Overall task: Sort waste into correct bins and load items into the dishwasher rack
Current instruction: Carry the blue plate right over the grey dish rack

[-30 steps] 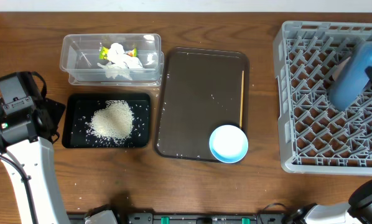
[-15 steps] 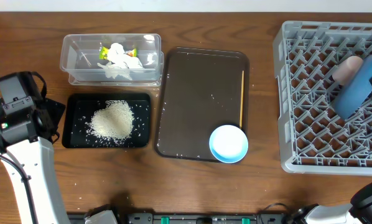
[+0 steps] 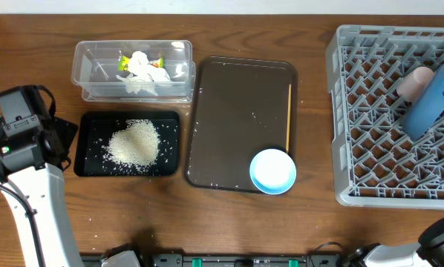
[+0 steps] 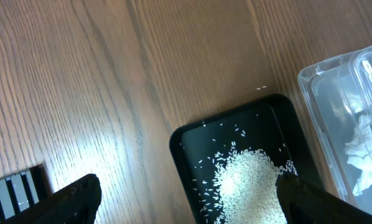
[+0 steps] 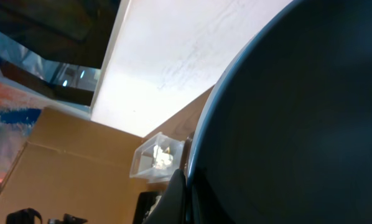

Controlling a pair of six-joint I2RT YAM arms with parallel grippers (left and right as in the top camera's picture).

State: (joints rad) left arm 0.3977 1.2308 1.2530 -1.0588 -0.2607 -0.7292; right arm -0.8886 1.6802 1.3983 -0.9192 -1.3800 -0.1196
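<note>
The grey dishwasher rack (image 3: pixel 370 148) stands at the right. A large blue plate (image 3: pixel 432 102) stands on edge in it, next to a pink cup (image 3: pixel 414 81). My right gripper (image 5: pixel 185 194) is shut on the plate's rim; the plate (image 5: pixel 298 124) fills the right wrist view. A small light-blue bowl (image 3: pixel 273 171) sits at the brown tray's near right corner, with a wooden chopstick (image 3: pixel 289 115) beside it. The rice heap (image 3: pixel 134 143) lies in the black tray (image 3: pixel 88 122). The tissue (image 3: pixel 144 67) and the green-yellow wrapper (image 3: pixel 123 62) lie in the clear tub (image 3: pixel 85 55). My left gripper (image 4: pixel 192 205) is open and empty over the black tray's (image 4: pixel 186 149) left end. The mint-green bowl is out of view.
The brown serving tray (image 3: pixel 237 111) lies in the middle between the bins and the rack. The left arm (image 3: pixel 21 141) stands at the table's left edge. Bare wood (image 3: pixel 207 222) runs along the front.
The blue plate has shifted right and lower into the rack, and the pink cup behind it now shows. The left arm has not moved.
</note>
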